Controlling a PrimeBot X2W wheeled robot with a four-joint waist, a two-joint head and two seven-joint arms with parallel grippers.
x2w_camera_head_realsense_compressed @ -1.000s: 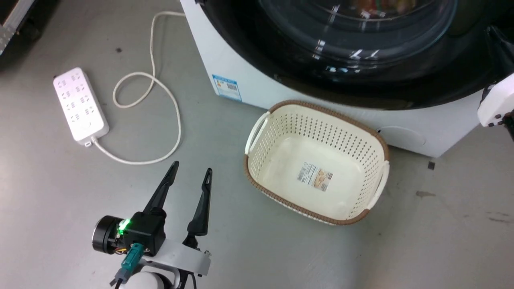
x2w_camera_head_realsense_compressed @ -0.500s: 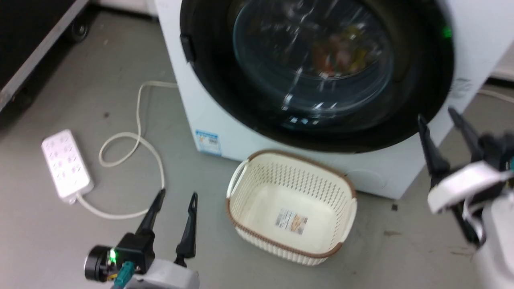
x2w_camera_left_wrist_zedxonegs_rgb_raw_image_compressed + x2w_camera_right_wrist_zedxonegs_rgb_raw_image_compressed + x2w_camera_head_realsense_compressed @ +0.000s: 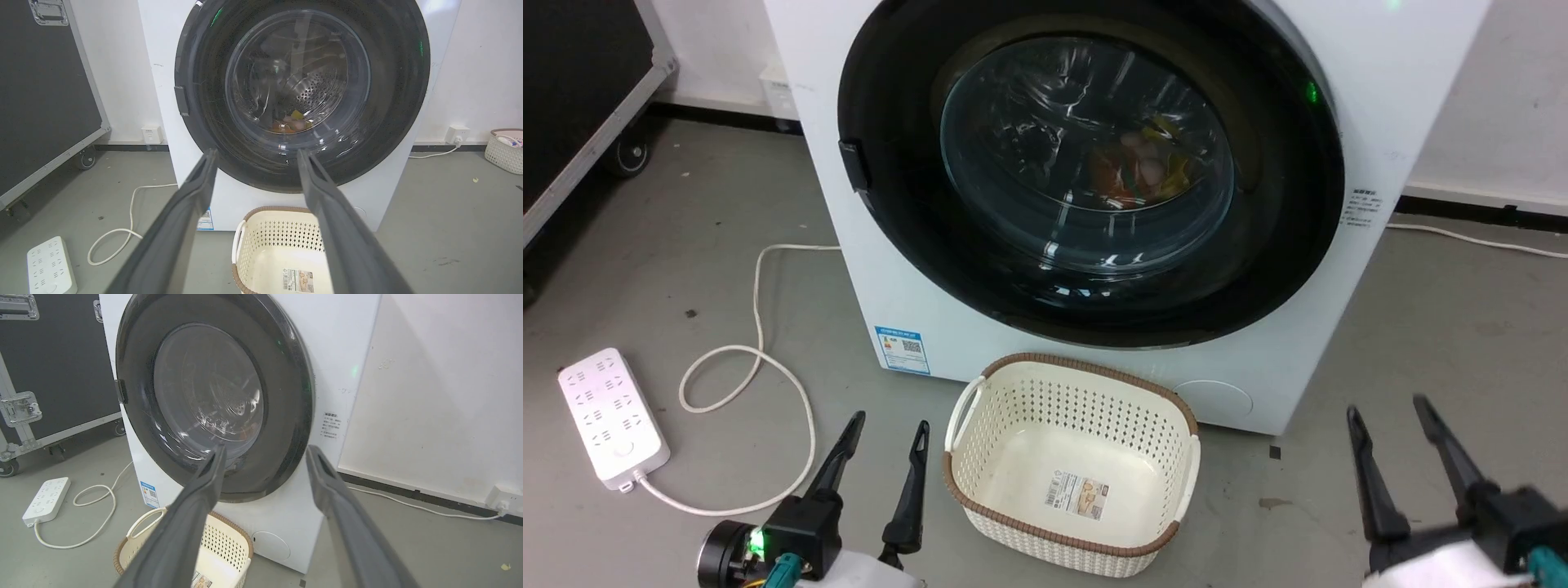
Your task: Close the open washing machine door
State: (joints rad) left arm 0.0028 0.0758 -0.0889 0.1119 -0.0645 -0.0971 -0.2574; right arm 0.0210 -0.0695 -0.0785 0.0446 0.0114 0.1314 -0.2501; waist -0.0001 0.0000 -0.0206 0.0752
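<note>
the round black-rimmed glass door (image 3: 1086, 171) sits flush on the white front-loading washing machine (image 3: 1388, 98), seemingly shut, so the left tool (image 3: 889, 421) and right tool (image 3: 1387, 406) hang released, empty, before it.

A white washing machine (image 3: 890, 269) stands on a bare grey concrete floor (image 3: 1462, 343) against plain white walls (image 3: 441, 396), a setting that looks more like a test room or workshop than a home. A black wheeled flight case (image 3: 41, 102) and a power strip (image 3: 611, 416) loose on the floor sit to one side.
</note>
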